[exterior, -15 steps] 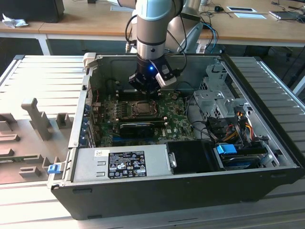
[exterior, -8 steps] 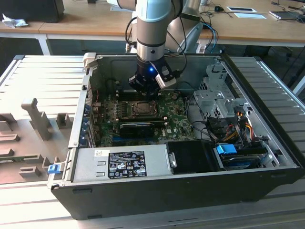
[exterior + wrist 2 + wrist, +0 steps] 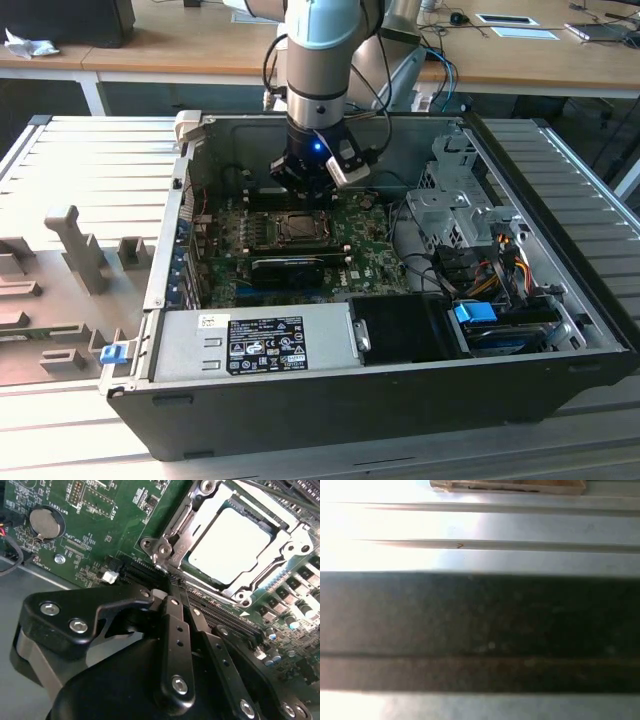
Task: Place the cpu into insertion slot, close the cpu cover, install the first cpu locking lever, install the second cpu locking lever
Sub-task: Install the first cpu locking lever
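Second wrist view shows the cpu point(image 3: 231, 544) lying flat in the insertion slot point(image 3: 280, 562), with the cpu cover point(image 3: 192, 517) folded down around it so the chip's silvery top shows through the square cut-out. The gripper point(image 3: 172, 582) has its black jaws drawn together, holding nothing, their tips at the socket's corner near a lever hook. Exterior view places the gripper point(image 3: 305, 190) inside the open computer case point(image 3: 400, 400), low over the green motherboard point(image 3: 365, 250) on the table point(image 3: 80, 160).
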Robot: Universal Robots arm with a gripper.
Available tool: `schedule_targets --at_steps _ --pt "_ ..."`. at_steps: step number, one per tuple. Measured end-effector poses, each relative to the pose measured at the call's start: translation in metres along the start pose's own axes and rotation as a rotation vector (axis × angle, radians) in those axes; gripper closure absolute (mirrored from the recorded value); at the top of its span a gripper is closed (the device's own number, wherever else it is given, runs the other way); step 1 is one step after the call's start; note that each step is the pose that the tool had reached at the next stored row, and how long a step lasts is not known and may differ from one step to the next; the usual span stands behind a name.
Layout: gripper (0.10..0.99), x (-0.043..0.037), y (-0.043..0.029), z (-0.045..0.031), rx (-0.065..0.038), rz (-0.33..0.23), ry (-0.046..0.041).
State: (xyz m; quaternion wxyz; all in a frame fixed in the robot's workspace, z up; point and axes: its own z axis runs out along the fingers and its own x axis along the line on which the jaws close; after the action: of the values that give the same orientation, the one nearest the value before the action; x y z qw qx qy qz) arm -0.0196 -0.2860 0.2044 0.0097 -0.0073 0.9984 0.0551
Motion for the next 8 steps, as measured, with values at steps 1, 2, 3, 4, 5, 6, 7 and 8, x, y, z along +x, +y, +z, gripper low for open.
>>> schedule_targets --at_steps 1,2,3,4,5,6,7,8 --pt "0.98 -0.0001 0.0007 -0.0074 0.001 0.0 0.0005" --pt "0.98 -0.0003 0.0011 -0.0155 0.001 0.0 0.0004" --pt "0.98 -0.0002 -0.0022 -0.0159 0.001 0.0 0.0005" --pt "0.98 -0.0001 -0.0047 -0.0162 0.001 0.0 0.0005" --pt "0.98 -0.0001 -0.0052 -0.0162 0.001 0.0 0.0004" --pt "0.98 -0.0001 -0.0056 -0.0163 0.001 0.0 0.0005" --pt "0.98 -0.0001 -0.0062 -0.0163 0.001 0.0 0.0005" --pt "0.98 -0.0001 -0.0065 -0.0163 0.001 0.0 0.0004"
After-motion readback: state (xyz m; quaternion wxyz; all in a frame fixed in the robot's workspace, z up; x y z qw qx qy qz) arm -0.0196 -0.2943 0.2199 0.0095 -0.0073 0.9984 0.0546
